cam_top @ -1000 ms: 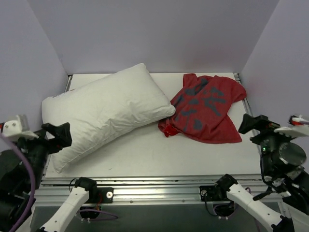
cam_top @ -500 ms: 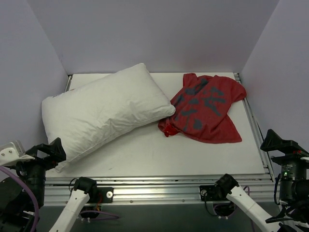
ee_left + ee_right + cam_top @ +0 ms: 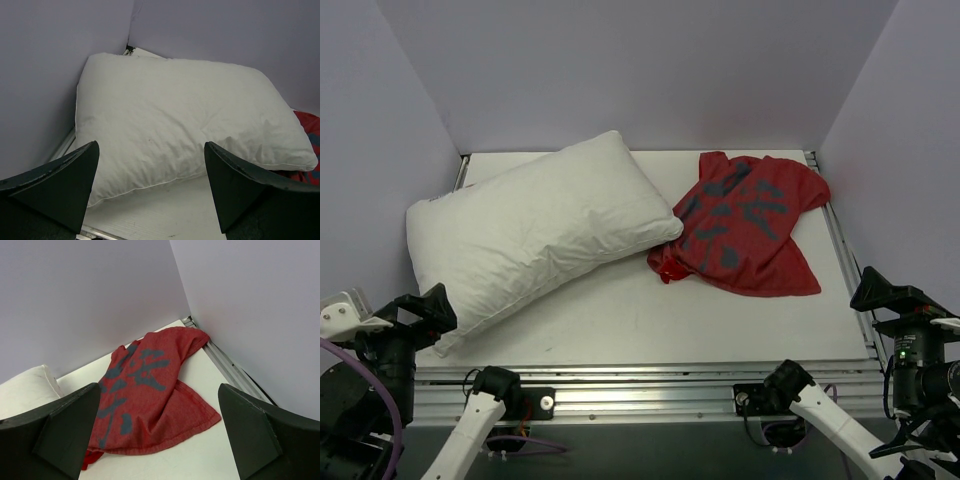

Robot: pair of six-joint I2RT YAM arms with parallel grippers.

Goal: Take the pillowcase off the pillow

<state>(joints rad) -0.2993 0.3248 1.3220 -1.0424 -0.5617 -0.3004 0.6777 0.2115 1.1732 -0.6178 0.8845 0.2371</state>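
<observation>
The white pillow (image 3: 535,232) lies bare across the left half of the table, also in the left wrist view (image 3: 185,117). The red pillowcase (image 3: 748,225) with dark grey marks lies crumpled and flat on the right half, off the pillow, its left end touching the pillow's right corner; it also shows in the right wrist view (image 3: 147,395). My left gripper (image 3: 150,192) is open and empty, high above the table's near left corner (image 3: 420,312). My right gripper (image 3: 159,437) is open and empty, at the near right edge (image 3: 880,292).
Lilac walls close in the table on the left, back and right. A metal rail (image 3: 640,378) runs along the near edge and another (image 3: 845,262) along the right side. Bare white tabletop (image 3: 650,315) lies between the pillow, the pillowcase and the near rail.
Both arms have drawn back and down from the table to the near corners over the last second, then nearly stopped. The pillow and pillowcase have not moved.
</observation>
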